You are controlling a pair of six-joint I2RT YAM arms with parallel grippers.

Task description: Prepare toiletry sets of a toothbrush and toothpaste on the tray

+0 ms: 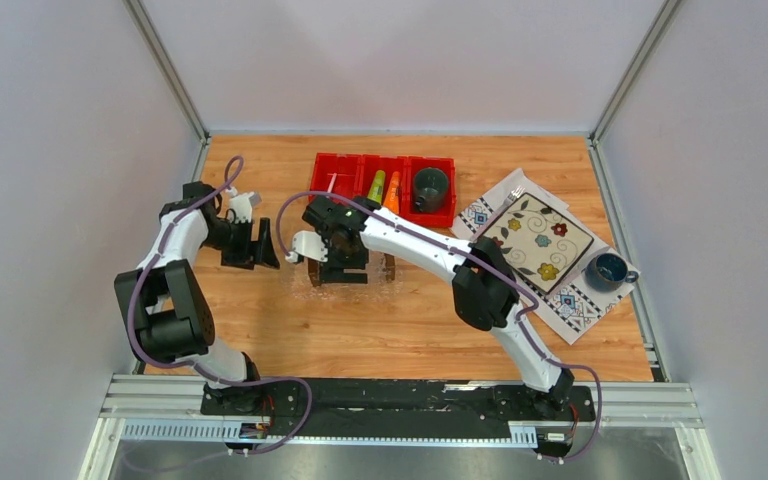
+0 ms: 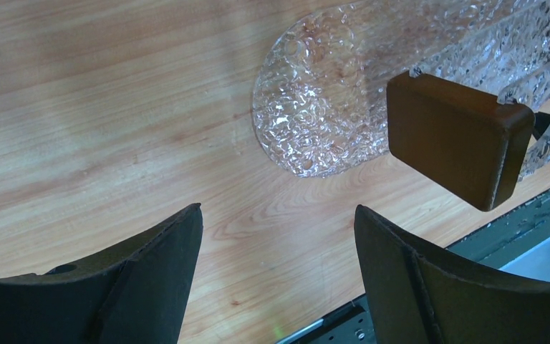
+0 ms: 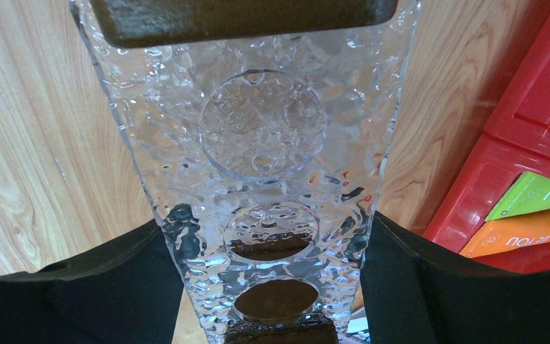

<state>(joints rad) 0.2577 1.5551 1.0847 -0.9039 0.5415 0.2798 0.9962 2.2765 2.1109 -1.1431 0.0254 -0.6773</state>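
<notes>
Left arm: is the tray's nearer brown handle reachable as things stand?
Likely yes. The left gripper is open, with only bare table between it and the brown handle of the tray. The right gripper straddles the tray farther along.

1. This is a robot lab, set up as a closed test cell.
2. Plain pale walls (image 1: 60,150) set in bare metal posts (image 1: 165,65) box in a single wooden table (image 1: 360,330).
3. A left arm (image 1: 175,240) and a right arm (image 1: 430,250) are bolted to a metal rail (image 1: 400,400) at the table's near edge. Purple cables (image 1: 140,330) loop along them.
4. Household goods lie out like props: a red bin (image 1: 360,157), a see-through tray (image 3: 272,179), and a patterned cloth (image 1: 570,305) under a flowered plate (image 1: 540,240), with a blue mug (image 1: 610,268) beside the plate.
</notes>
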